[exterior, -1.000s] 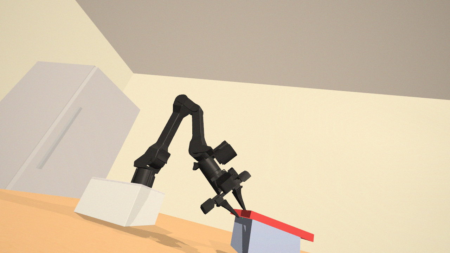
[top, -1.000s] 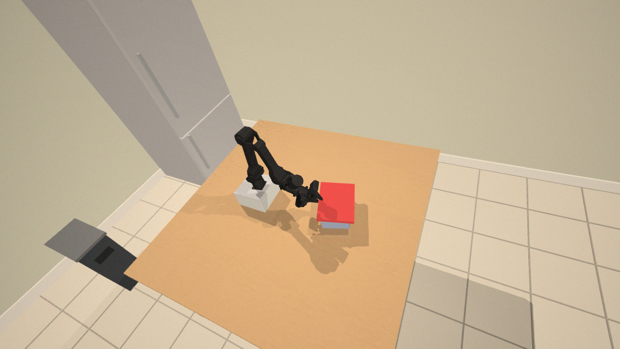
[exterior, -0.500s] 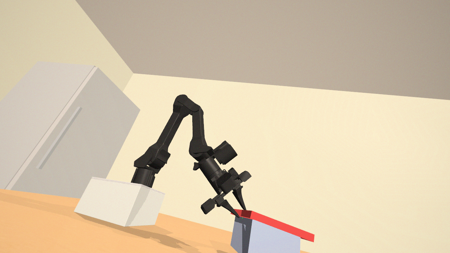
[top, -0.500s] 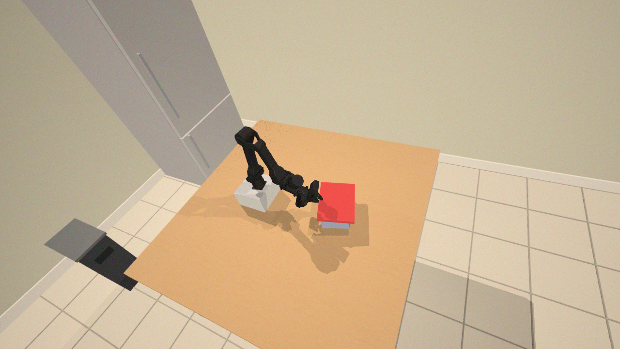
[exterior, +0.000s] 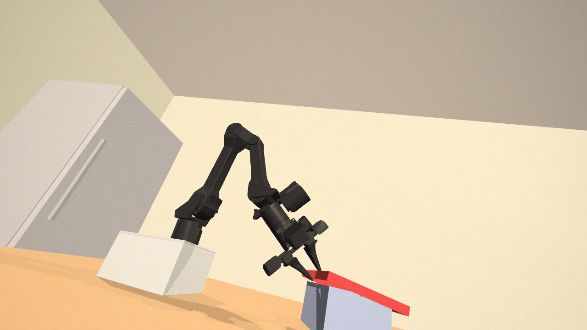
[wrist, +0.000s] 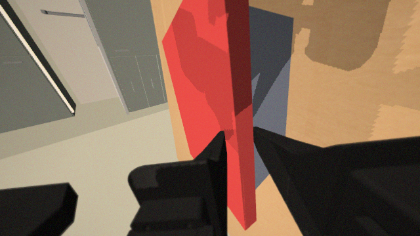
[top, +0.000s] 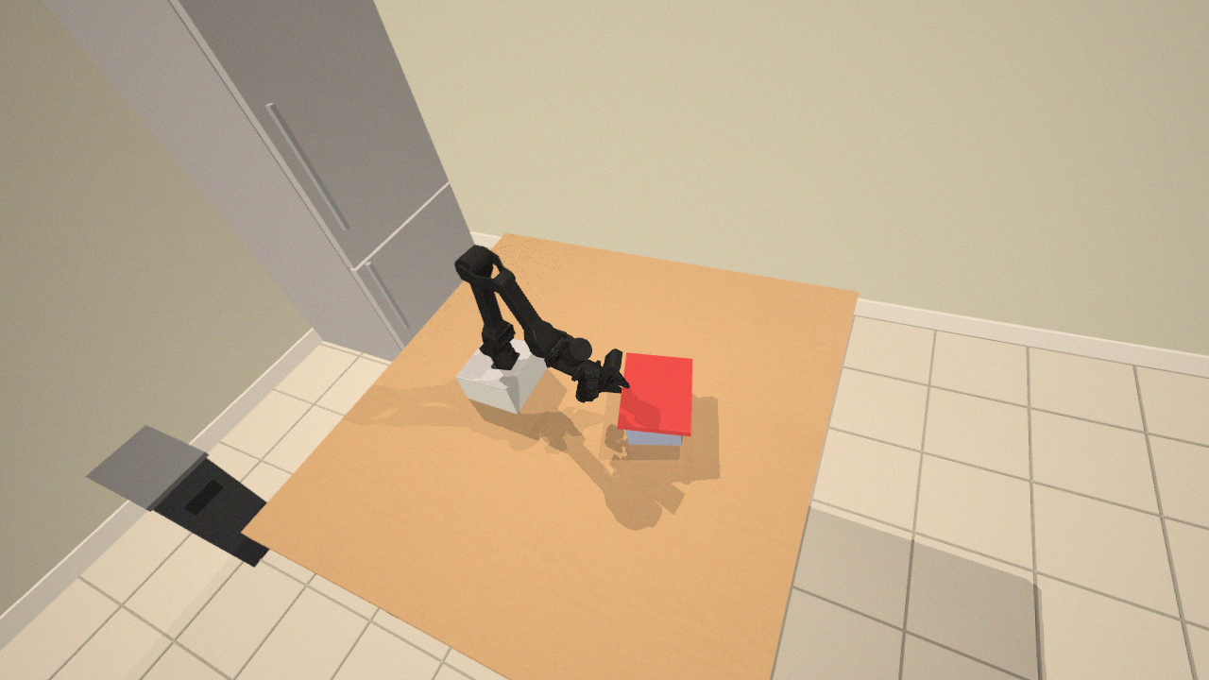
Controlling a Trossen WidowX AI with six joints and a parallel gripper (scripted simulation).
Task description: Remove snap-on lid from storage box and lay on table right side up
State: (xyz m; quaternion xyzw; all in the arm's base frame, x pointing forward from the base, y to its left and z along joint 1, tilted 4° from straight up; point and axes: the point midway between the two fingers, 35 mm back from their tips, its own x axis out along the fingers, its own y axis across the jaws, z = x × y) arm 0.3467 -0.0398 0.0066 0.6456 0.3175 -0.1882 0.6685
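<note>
The red lid (top: 659, 390) (exterior: 369, 294) (wrist: 197, 65) lies over the top of the blue-grey storage box (top: 655, 437) (exterior: 357, 311) (wrist: 269, 42). In the exterior view the lid's arm-side edge stands slightly above the box's rim, with a thin gap, while its far end sits low at the box. My gripper (top: 623, 386) (exterior: 316, 275) (wrist: 237, 133) is shut on that arm-side edge, one finger over the lid's top and the other below its rim. The box stands on the table (top: 473, 541). The inside of the box is hidden.
The arm's white base block (top: 490, 393) (exterior: 135, 260) stands on the table to the left of the box. A tall grey fridge (top: 313, 169) (exterior: 82, 164) stands beyond the table's left edge. The table's right edge lies beyond the box.
</note>
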